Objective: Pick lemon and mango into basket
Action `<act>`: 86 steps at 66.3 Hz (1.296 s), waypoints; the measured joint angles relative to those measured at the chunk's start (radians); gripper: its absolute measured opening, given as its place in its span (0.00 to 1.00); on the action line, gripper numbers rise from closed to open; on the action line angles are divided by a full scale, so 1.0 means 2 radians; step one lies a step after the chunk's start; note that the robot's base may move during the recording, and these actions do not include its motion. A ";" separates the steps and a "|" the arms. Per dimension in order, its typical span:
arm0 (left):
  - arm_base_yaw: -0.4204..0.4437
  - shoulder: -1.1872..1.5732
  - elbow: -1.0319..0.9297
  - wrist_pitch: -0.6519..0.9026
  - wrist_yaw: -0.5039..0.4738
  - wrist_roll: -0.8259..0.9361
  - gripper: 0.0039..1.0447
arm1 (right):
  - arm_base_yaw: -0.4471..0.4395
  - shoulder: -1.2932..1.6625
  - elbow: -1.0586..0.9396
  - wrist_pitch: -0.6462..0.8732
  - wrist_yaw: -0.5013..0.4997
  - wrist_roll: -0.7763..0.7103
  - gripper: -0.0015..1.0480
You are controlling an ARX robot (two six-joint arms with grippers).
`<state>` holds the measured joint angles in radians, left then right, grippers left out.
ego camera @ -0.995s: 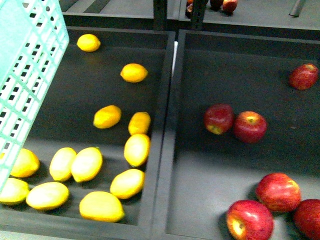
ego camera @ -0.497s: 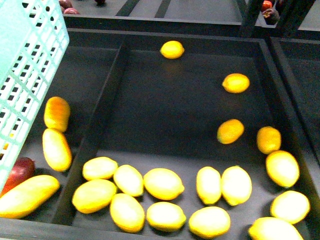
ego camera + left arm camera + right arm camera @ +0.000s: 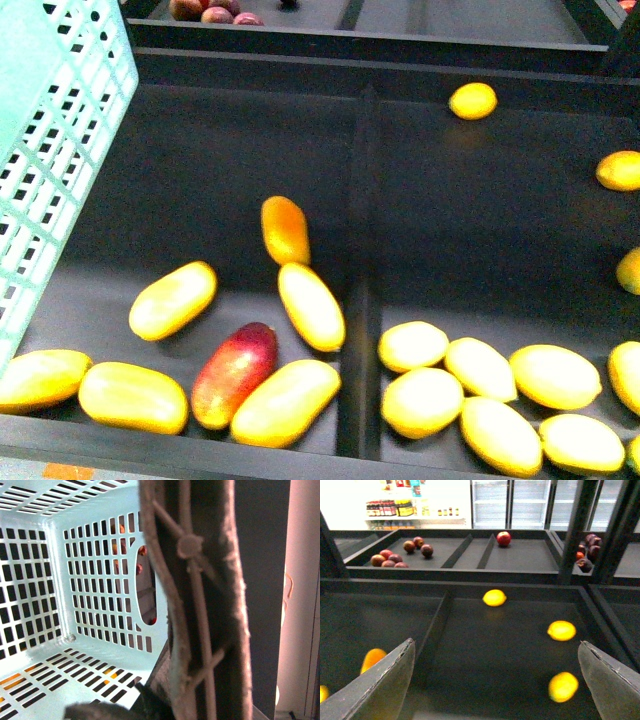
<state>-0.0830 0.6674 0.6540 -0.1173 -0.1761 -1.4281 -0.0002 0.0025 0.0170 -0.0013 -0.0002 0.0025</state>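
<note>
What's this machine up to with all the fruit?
A two-armed robot is collecting fruit from black trays. Its teal basket is tilted at the left, with no fruit showing inside. The right claw is open and empty, hovering over the compartment of lemons; mangoes lie in the next compartment. Nothing has been picked yet.

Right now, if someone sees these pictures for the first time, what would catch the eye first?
The pale teal basket fills the upper left corner of the front view. In the left compartment one dark red mango lies among orange-yellow mangoes. Bright yellow lemons crowd the near end of the right compartment.
</note>
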 joint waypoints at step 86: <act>-0.307 0.304 0.180 -0.030 0.041 0.200 0.04 | 0.000 0.001 0.000 0.000 -0.001 0.000 0.92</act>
<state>-0.6960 1.2755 1.0149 -0.1776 -0.0944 -1.0275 -0.0010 0.0036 0.0170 -0.0013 -0.0025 0.0025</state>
